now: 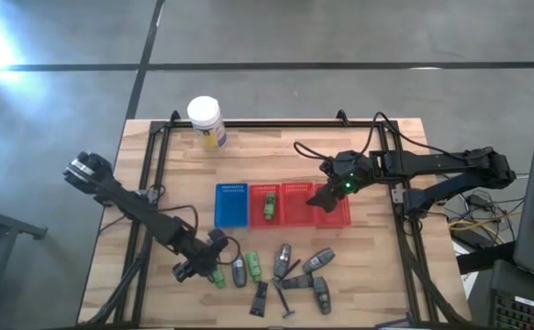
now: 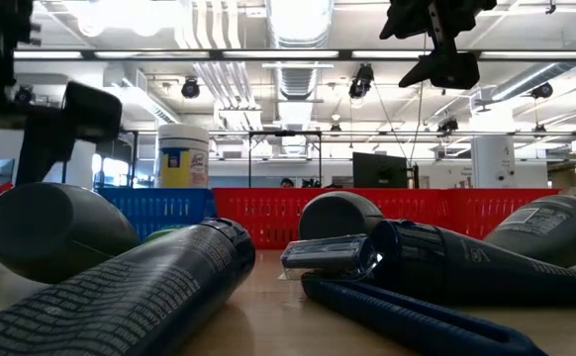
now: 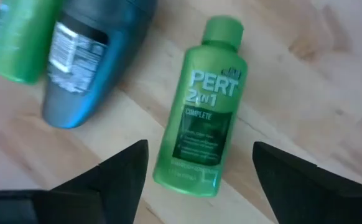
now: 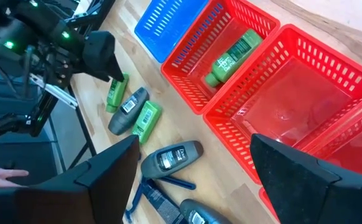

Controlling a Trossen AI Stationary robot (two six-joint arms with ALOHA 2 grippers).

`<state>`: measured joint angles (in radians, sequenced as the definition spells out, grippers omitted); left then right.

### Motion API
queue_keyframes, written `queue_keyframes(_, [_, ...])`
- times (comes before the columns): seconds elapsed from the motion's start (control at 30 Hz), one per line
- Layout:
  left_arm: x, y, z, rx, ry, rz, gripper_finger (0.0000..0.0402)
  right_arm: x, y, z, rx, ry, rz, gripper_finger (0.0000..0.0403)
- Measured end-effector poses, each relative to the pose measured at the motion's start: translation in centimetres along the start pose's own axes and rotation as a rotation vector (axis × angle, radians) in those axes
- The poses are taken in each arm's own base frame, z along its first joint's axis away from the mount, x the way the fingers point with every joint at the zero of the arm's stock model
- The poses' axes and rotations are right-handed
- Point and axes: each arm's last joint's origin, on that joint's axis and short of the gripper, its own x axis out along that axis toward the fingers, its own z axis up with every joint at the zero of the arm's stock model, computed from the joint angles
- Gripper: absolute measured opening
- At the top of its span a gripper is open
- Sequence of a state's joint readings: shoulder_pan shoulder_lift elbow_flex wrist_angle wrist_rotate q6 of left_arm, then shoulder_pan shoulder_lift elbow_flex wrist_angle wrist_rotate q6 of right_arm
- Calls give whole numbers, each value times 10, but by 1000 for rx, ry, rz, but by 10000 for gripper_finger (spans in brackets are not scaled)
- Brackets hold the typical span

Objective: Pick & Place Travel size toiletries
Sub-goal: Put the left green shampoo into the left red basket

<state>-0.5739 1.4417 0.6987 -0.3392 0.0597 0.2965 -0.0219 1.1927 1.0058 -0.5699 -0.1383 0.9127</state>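
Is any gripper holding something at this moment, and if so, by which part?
Nothing is held. The left gripper is open over a green bottle lying on the table. The right gripper is open and empty above the red baskets.

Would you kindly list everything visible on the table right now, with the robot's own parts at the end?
Jar: one, white with yellow label, far edge of the table.
Baskets: four in a row mid-table, one blue, three red.
Green bottles: three; one in the left red basket, one under the left gripper, one among the loose items.
Grey tubes: about four, near edge, such as.
Black stick pieces: a few, near edge, such as.
Left gripper: open, over the green bottle at the near edge.
Right gripper: open, above the right red basket.
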Motion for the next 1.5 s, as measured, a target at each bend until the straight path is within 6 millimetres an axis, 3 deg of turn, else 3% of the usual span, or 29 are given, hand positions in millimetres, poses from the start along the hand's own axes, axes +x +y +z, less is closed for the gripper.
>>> queue_keyframes(0.27, [16, 2, 1, 26, 7, 9, 281, 0, 0, 0, 1, 1, -2, 322])
queue_keyframes(0.6, [10, 1, -4, -63, 55, 8, 163, 0, 0, 0, -2, 2, -3, 334])
queue_keyframes(0.67, [7, 1, -6, -131, 81, 27, 158, 0, 0, 0, -2, 3, -2, 332])
queue_keyframes(0.9, [-33, 14, -14, -376, 122, 231, 161, 0, 4, 1, 18, 17, 59, 308])
queue_keyframes(1.1, [-80, 43, -17, -596, -107, 481, 162, -1, 8, 11, 50, -54, 125, 295])
queue_keyframes(1.3, [-102, 87, -33, -925, -303, 622, 162, 1, 8, 23, 122, -122, 172, 307])
queue_keyframes(1.5, [-110, 110, -26, -806, -447, 744, 162, 29, 6, 30, 181, -100, 165, 323])
